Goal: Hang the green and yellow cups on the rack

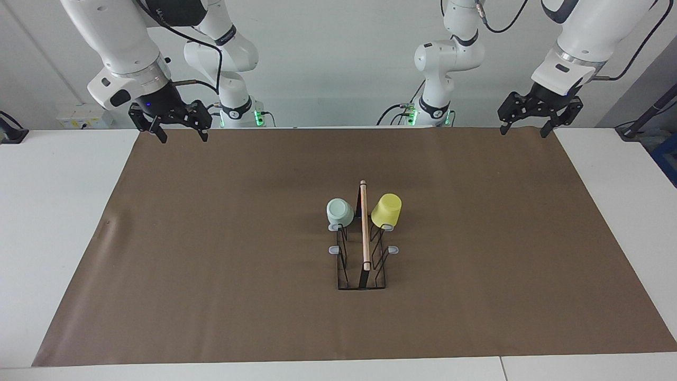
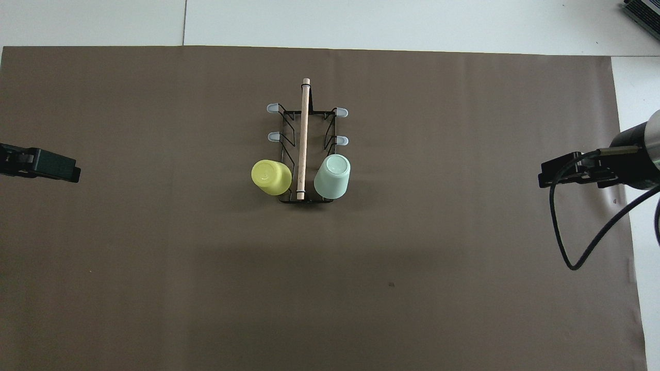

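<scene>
The black wire rack [image 1: 364, 264] with a light wooden rod [image 1: 364, 222] stands in the middle of the brown mat. The yellow cup [image 1: 387, 210] hangs mouth-down on the prong nearest the robots on the left arm's side. The pale green cup [image 1: 339, 211] hangs the same way on the prong nearest the robots on the right arm's side. In the overhead view the rack [image 2: 307, 154], yellow cup [image 2: 270, 176] and green cup [image 2: 333, 176] also show. My left gripper [image 1: 523, 130] and right gripper [image 1: 182, 136] are open and empty, raised over the mat's left and right sides, well apart from the rack.
Several grey-tipped prongs [image 1: 335, 249] on the rack carry nothing. The brown mat [image 1: 211, 238] covers most of the white table [image 1: 53, 211]. A black cable [image 2: 567, 247] loops from the right arm. The gripper tips show at the overhead view's sides, left gripper [image 2: 67, 170] and right gripper [image 2: 546, 178].
</scene>
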Robot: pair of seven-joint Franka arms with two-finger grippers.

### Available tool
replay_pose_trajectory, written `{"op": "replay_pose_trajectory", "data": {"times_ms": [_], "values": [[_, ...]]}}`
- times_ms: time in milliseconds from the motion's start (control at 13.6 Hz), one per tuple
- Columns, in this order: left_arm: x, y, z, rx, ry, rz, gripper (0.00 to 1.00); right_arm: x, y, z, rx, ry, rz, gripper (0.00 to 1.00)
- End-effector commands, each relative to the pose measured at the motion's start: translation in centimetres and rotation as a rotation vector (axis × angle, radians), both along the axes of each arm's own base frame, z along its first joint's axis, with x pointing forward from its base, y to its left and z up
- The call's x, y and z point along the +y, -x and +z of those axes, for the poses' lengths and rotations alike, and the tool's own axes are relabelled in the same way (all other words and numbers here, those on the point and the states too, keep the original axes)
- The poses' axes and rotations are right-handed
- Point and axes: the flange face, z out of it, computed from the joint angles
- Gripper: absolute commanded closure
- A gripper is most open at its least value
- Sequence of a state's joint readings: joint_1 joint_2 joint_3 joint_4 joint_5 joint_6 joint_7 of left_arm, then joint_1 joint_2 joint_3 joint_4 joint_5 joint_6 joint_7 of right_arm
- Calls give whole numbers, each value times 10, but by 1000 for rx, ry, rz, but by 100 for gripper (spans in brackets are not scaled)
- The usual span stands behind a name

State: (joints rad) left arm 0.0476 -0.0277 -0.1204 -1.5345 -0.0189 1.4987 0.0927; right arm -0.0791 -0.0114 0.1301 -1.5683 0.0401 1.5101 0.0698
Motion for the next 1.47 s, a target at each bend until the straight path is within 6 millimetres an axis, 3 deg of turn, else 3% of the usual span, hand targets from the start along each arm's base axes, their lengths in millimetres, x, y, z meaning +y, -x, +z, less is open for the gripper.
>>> {"op": "replay_pose_trajectory", "data": {"times_ms": [0, 368, 1399], "values": [[3, 5, 6, -3, 0, 1, 0, -1, -4, 4, -28, 22, 9, 0], [-9, 8, 6, 1, -4, -26, 0, -1, -4, 3, -27, 22, 9, 0], [2, 10, 8, 20, -13, -18, 0, -1, -4, 4, -27, 21, 9, 0]]}}
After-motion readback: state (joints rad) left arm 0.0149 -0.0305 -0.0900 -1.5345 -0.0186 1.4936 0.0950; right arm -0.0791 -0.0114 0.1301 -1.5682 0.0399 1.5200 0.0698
